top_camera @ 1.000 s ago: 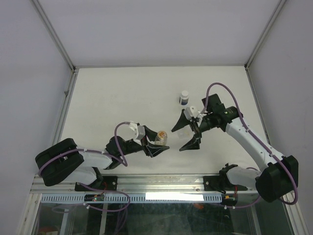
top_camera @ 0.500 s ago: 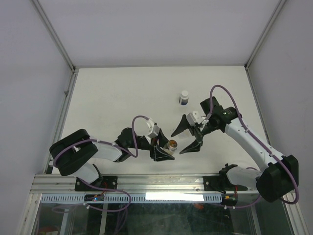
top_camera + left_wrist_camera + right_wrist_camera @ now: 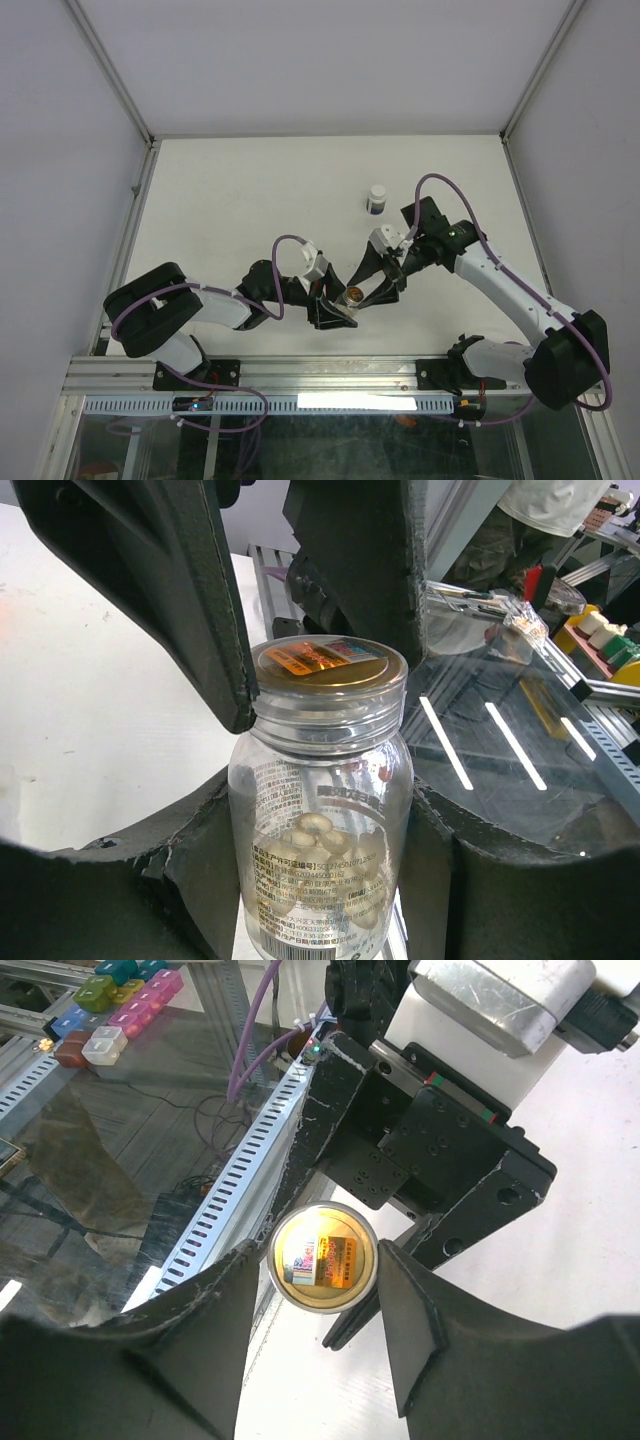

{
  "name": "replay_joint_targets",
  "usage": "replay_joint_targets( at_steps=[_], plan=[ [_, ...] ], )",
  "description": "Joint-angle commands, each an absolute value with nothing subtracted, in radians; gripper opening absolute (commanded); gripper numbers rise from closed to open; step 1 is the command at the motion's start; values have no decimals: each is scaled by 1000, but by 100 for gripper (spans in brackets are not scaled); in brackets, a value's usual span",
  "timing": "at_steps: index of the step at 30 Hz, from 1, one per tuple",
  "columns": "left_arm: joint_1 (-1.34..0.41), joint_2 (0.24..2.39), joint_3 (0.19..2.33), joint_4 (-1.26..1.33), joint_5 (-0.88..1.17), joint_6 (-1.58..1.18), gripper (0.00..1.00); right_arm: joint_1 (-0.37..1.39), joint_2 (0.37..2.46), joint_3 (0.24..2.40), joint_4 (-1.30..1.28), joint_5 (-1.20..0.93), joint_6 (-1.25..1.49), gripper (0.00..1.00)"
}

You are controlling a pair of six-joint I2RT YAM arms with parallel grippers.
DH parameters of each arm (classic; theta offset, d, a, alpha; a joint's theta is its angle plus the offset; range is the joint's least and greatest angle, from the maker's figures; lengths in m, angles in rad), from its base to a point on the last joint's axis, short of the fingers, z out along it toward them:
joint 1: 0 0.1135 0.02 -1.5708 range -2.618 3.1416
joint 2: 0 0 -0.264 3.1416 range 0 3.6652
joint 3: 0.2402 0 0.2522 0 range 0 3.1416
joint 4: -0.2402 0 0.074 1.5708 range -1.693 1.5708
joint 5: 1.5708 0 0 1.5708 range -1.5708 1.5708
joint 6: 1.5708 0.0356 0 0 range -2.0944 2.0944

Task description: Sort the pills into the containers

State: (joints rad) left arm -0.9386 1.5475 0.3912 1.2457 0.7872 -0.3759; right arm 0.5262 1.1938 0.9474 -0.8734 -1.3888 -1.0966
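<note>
A: Is the vial seen whole?
B: No. Its base is cut off by the lower edge, its label print cannot be read, and the pills are partly masked.

Bottle between left pincer, right pincer

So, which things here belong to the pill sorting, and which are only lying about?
In the job: clear glass pill bottle with a silver screw cap, gripped by the left tool; right tool closing on its cap.
Lying about: small dark bottle with a white cap, standing alone farther back on the white table.
</note>
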Motion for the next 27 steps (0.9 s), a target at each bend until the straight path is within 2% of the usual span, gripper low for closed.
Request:
replay_joint_targets(
  at_steps=[1,4,10,12,15,17,20,22,23,27],
  plan=[
    [-933,1537,414,1298,785,-381,0,539,1197,944,-807,-1385,-1029,51],
    [-933,1531,409,1302,768,-382,0,545,1197,942,-789,-1377,-1006,46],
    [-933,1506,374,1350,639,-394,0,546,1187,933,-627,-1308,-762,26],
    [-947,1489,358,1350,489,-383,0,547,1183,915,-498,-1216,-586,20],
    [-1029,1458,397,1191,108,-296,0,546,1194,890,-325,-1024,-355,12],
    [-1072,1466,465,1009,-143,-261,0,544,1220,895,-268,-855,-251,9],
    [-1087,1500,499,983,-355,-233,0,542,1261,906,-253,-764,-184,7],
    [-1088,1507,511,976,-377,-207,0,537,1266,907,-247,-799,-173,9],
    [-1088,1507,513,977,-362,-196,0,532,1262,909,-246,-838,-174,14],
    [-1087,1490,450,1049,-225,-161,0,486,1212,925,-275,-1027,-212,58]
  ],
)
